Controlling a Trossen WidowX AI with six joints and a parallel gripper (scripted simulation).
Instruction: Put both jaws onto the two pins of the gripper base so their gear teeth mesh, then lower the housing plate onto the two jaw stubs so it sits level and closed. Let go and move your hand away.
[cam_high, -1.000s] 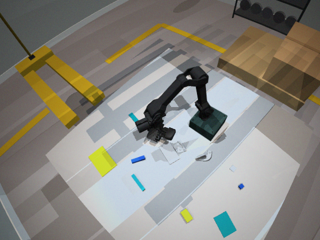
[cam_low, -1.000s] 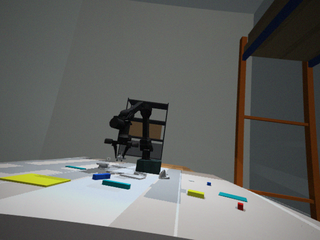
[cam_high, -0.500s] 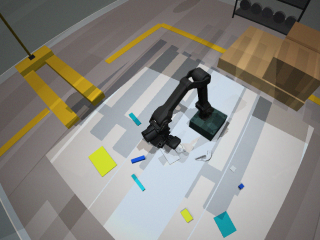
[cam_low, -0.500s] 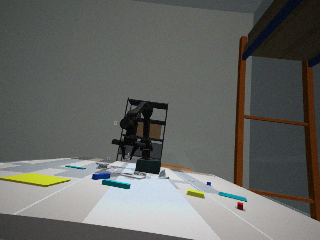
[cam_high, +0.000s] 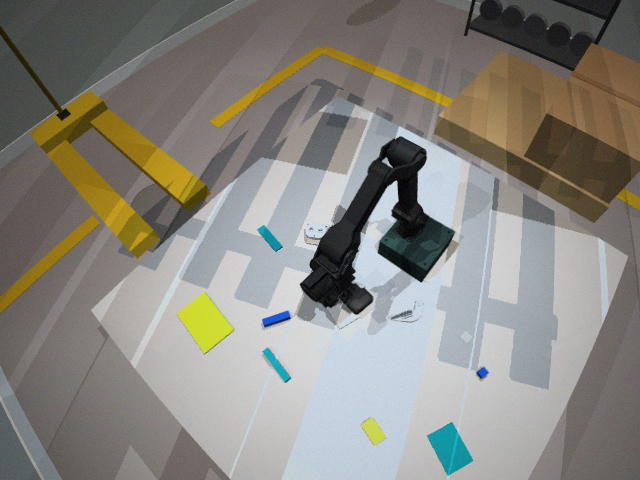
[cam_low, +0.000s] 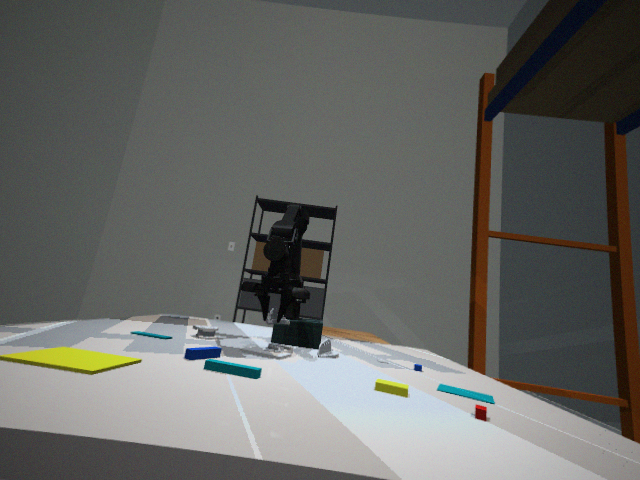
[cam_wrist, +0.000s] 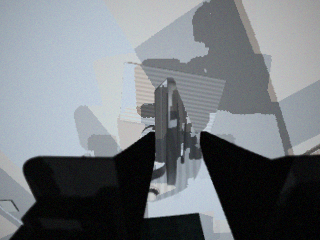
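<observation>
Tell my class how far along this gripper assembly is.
Done: no finished step shows; neither jaw looks mounted.
In hand: the gripper holds a grey piece, apparently one jaw, above the table.
Left: seat both jaws, including the loose jaw lying on the table, mesh their teeth, close the housing plate, let go and withdraw.

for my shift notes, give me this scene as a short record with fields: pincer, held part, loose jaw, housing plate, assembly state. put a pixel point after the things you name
pincer: shut on a light jaw part, above the work surface
held part: light jaw part (cam_low: 272, 316) (cam_wrist: 169, 120), between the tips of the pincer (cam_low: 273, 316) (cam_wrist: 177, 137)
loose jaw: the other jaw (cam_high: 411, 313) (cam_low: 325, 348), lying apart on the work surface
housing plate: cannot tell for sure which light part it is
assembly state: unfinished, one jaw held and the other off the base
</observation>
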